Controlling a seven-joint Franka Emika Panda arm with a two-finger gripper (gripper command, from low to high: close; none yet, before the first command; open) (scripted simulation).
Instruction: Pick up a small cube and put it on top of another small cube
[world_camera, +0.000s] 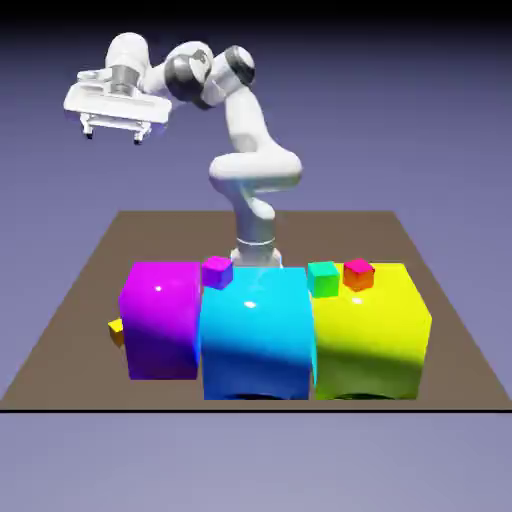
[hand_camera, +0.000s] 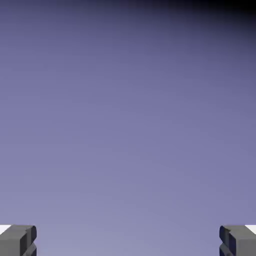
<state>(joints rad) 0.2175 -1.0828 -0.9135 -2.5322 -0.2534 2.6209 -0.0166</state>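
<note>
My fingers (world_camera: 113, 138) wide apart, nothing between them, raised high at far left; small yellow cube (world_camera: 117, 332) on the tabletop (world_camera: 75, 370) at left, partly hidden by big magenta block (world_camera: 162, 322); big blue block (world_camera: 257, 335) right of magenta

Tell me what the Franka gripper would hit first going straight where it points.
Probably nothing: the hand view shows only blue-violet backdrop between and beyond the gripper's open jaws, so the way looks free, though depth is unclear.
</note>
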